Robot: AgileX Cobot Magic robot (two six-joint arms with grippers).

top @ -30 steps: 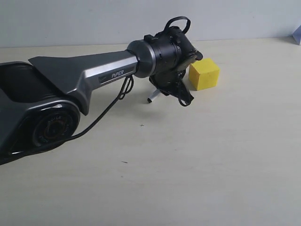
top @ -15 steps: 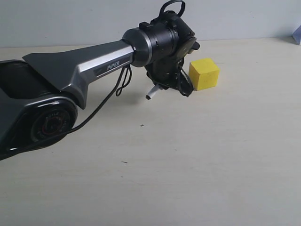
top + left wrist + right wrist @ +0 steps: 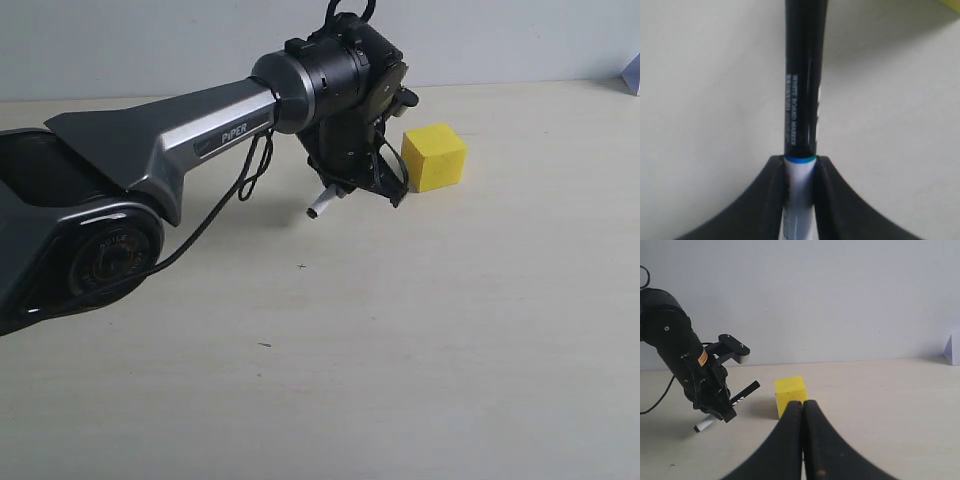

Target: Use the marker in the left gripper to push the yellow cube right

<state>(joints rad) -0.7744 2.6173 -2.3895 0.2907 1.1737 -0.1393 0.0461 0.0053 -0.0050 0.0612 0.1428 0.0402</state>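
The yellow cube (image 3: 433,157) sits on the pale table, right of my left gripper (image 3: 372,183). That gripper is shut on the marker (image 3: 320,207), whose white end sticks out to the left and hangs just above the table. In the left wrist view the jaws (image 3: 800,162) clamp the white barrel, the black cap (image 3: 805,75) runs ahead, and a sliver of the cube (image 3: 952,4) shows at a corner. The right wrist view shows the marker (image 3: 740,395) tilted, its cap tip a short gap from the cube (image 3: 790,392). My right gripper (image 3: 803,402) is shut and holds nothing.
A loose black cable (image 3: 215,225) hangs from the left arm down to its base (image 3: 70,260). A small pale lilac object (image 3: 633,75) stands at the table's far right edge. A plain wall (image 3: 500,40) runs behind the table.
The left wrist has risen and drawn slightly left, carrying the marker with it. The yellow cube has stayed where it was.
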